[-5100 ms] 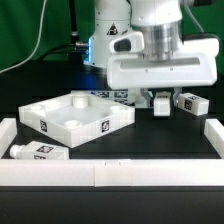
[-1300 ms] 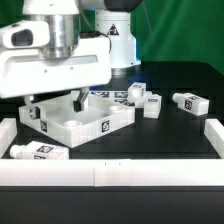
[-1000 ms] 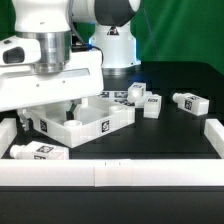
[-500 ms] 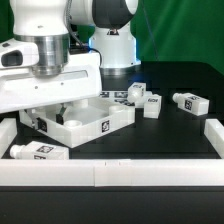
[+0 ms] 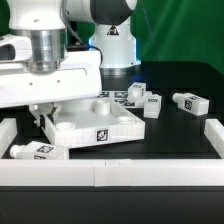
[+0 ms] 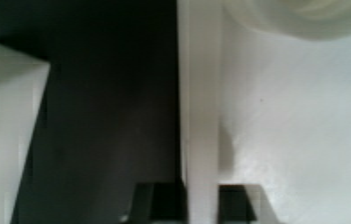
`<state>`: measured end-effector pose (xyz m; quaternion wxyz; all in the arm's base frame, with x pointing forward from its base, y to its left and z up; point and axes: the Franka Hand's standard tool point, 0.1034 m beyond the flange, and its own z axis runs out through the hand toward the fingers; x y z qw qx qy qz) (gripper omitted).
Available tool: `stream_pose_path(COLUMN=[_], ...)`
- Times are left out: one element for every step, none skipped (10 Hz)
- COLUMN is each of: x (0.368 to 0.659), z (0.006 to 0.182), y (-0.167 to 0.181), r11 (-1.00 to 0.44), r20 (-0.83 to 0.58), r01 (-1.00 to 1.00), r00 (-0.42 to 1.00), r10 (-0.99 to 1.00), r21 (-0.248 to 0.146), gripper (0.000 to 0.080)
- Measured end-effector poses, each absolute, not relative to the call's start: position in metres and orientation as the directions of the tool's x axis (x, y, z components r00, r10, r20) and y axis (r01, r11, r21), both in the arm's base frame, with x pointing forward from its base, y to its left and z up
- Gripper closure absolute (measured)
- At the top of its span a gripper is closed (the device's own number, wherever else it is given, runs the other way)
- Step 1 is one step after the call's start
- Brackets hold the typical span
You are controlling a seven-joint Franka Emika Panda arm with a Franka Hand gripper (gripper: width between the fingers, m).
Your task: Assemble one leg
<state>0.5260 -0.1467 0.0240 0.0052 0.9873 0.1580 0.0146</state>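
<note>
While the gripper (image 5: 45,116) pinches the tabletop (image 5: 85,134) by its side wall, no leg is in hand yet.
Seen from the wrist, the fingertips (image 6: 154,203) sit on either side of that wall and look closed on it, so this reads as positioning the tabletop, an early step. One leg (image 5: 35,151) lies just beside the tabletop's front corner, at the exterior view's left. A second leg (image 5: 149,101) and a third leg (image 5: 190,101) lie off its far side, toward the exterior view's right. The next move, I judge, calls for dragging the tabletop toward the exterior view's right and front, then releasing the wall.
</note>
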Motion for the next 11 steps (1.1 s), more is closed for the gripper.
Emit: stream_pose_path(x=[0.532,0.538,0.543,0.549,0.557,0.562,0.562,0.564,0.567,0.569,0.571], z=[0.028,0.030,0.032,0.034,0.037,0.037,0.036,0.034,0.030,0.027,0.026], y=[-0.137,-0.128,-0.116,-0.105,-0.096,-0.085,-0.076,-0.068,-0.059,-0.052,-0.043], r11=[-0.966,-0.976,-0.983,-0.990,-0.994,-0.998,-0.999,-0.999,-1.000,-1.000,-1.000], r20=[0.002,-0.004,-0.009,-0.018,-0.018,-0.017,-0.021,-0.011,0.002,0.013,0.030], r01=[0.259,0.218,0.179,0.138,0.099,0.057,0.027,0.001,-0.003,-0.005,-0.010], r00=[0.966,0.976,0.984,0.990,0.995,0.998,0.999,1.000,1.000,1.000,0.999], r10=[0.259,0.218,0.179,0.139,0.100,0.058,0.028,0.002,-0.003,-0.005,-0.011], r21=[-0.016,-0.025,-0.032,-0.039,-0.040,-0.038,-0.038,-0.033,-0.029,-0.026,-0.023], gripper=[0.0742,0.0742,0.0742,0.0742,0.0742,0.0742,0.0742,0.0742,0.0742,0.0742,0.0742])
